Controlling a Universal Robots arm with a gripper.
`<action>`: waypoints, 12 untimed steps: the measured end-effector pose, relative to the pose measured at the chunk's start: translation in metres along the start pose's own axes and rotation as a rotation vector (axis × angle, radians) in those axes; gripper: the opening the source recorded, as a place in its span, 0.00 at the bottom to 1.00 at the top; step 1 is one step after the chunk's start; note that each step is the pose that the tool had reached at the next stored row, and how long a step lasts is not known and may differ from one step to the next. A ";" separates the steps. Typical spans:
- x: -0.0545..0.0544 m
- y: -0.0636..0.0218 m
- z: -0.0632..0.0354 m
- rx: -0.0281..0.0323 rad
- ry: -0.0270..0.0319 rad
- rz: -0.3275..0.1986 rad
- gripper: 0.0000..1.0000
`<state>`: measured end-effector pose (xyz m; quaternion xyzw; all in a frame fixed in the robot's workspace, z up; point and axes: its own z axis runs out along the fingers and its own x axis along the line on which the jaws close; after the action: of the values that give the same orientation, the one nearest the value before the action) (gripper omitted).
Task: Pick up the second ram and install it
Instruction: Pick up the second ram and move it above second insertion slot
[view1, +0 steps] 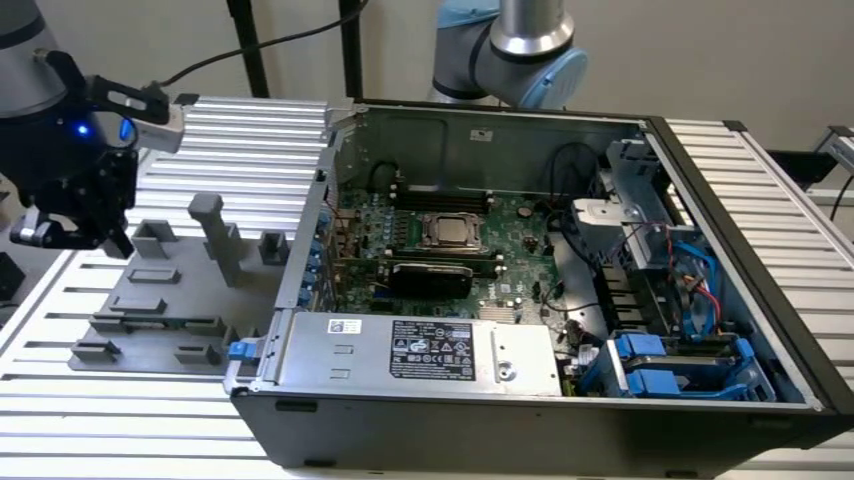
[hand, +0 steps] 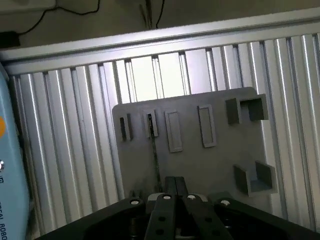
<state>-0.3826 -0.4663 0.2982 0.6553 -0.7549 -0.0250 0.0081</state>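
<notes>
The second ram stands on its edge in a slot of the grey fixture plate, showing as a thin dark line. In the exterior view it is a dark greenish strip low on the plate. My gripper hangs above the plate's far corner on the exterior view's left, apart from the ram. In the wrist view the gripper has its black fingers pressed together with nothing seen between them, just beside the ram's near end.
An open computer case lies to the exterior view's right of the plate, its motherboard and long black memory slots exposed. Grey blocks rise from the plate. A second arm stands behind the case. A ribbed aluminium table is underneath.
</notes>
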 end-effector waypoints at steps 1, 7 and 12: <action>0.000 0.0000 0.0009 -0.0004 0.0009 -0.019 0.11; 0.000 -0.0003 0.0054 -0.0019 0.0051 -0.109 0.11; 0.002 -0.0007 0.0099 0.0055 0.0056 -0.128 0.11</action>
<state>-0.3826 -0.4679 0.2882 0.7024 -0.7114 -0.0216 0.0068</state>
